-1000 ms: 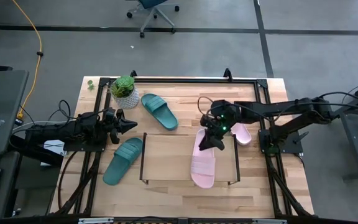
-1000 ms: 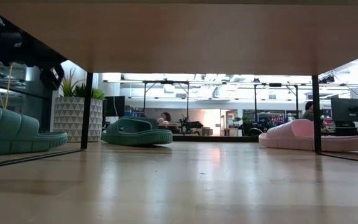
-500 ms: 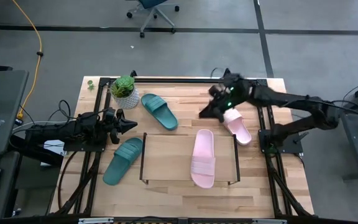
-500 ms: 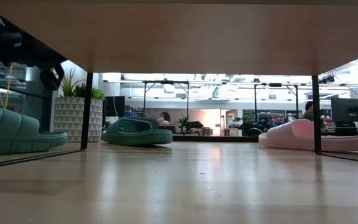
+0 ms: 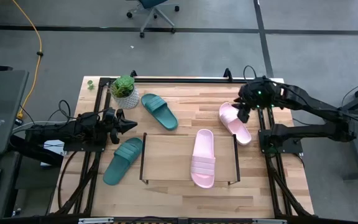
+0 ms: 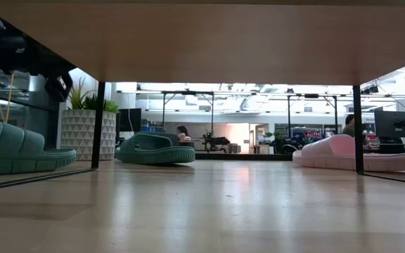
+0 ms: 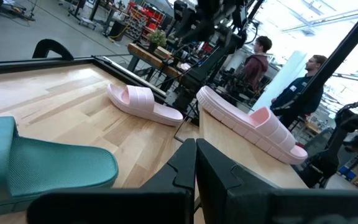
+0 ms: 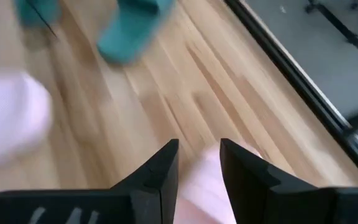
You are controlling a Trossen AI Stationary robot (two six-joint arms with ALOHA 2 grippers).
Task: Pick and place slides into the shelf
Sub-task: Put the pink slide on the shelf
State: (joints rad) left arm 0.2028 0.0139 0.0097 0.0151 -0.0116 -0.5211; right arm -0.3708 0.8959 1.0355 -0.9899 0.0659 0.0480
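Note:
The shelf [image 5: 166, 177] stands at the table's middle, and one pale pink slide [image 5: 203, 158] lies sole-down on its wood top. A second pink slide [image 5: 235, 122] lies on the table behind the shelf's right end. One teal slide [image 5: 159, 111] lies far left by the plant, and another [image 5: 123, 160] lies left of the shelf. My right gripper [image 5: 244, 112] is open over the second pink slide's far end, which shows between its fingers in the right wrist view [image 8: 201, 186]; whether it touches, I cannot tell. My left gripper [image 5: 129, 122] is shut and empty at the table's left.
A potted plant [image 5: 124, 91] stands at the far left corner. A black frame [image 5: 179, 79] edges the table. The low view looks under the shelf past both teal slides [image 6: 155, 150] and a pink one [image 6: 343, 154]. People stand in the room beyond [image 7: 306, 84].
My right gripper has left the far end of the pink slide on the shelf, gone toward the table's far edge and then toward its right edge, and now hangs over the second pink slide. The slide on the shelf has stayed lying there.

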